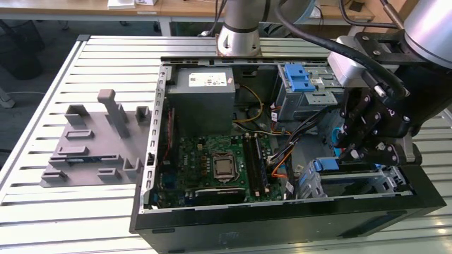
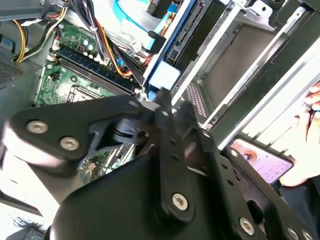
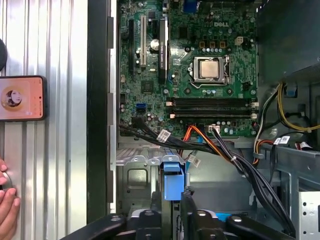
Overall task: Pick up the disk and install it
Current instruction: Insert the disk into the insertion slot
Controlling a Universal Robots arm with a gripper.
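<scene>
— Gripper (image 3: 171, 202) state, please?
— Still closing on the disk (image 3: 172, 181): in the first wrist view its two black fingers (image 3: 187, 206) stand apart on either side of the bright blue carrier end.
— How does the disk look?
— Thin, seen edge-on (its flat faces are turned from the cameras). A bright blue plastic frame ends in a squarish tab; in the second wrist view that tab glares pale and a dark slab runs back from it.
— Where is it?
— Standing on edge in the metal drive cage (image 3: 134, 175), in the corner of the black computer case (image 1: 282, 222) toward the exterior view's right. How deep it sits I cannot tell.
— Beyond it?
— Black cables (image 3: 240, 165) and an orange one (image 3: 199, 134) cross just past the cage. Then comes the green motherboard (image 3: 150, 85) with its silver processor socket (image 3: 208, 69), then the grey power supply (image 1: 205, 98) against the case's far wall.
— Outside the case?
— A phone (image 3: 21, 98) lies on the slatted table (image 3: 60, 150), a person's hand (image 3: 6, 210) near it; a grey fixture (image 1: 92, 143) sits well apart, on the exterior view's left.
</scene>
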